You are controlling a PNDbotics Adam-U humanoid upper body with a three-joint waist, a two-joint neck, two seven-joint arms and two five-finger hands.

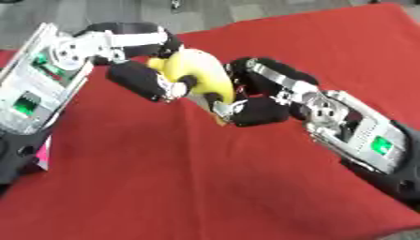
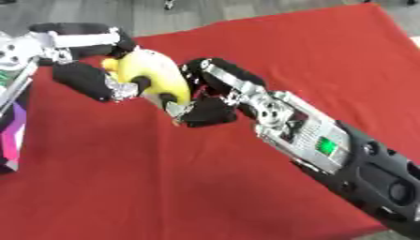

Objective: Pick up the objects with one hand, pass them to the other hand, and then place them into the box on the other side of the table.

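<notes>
A rounded yellow object (image 1: 199,72) hangs above the red table (image 1: 205,178), held between both hands. My left hand (image 1: 139,77) comes in from the upper left, its fingers and thumb curled round the object's left side. My right hand (image 1: 261,91) reaches in from the lower right and has its fingers and thumb wrapped round the object's right and lower end. The object's underside is hidden by the fingers.
A box with a pink and purple side (image 2: 11,136) stands at the table's left edge, partly behind my left forearm. Grey floor (image 1: 205,11) lies beyond the table's far edge.
</notes>
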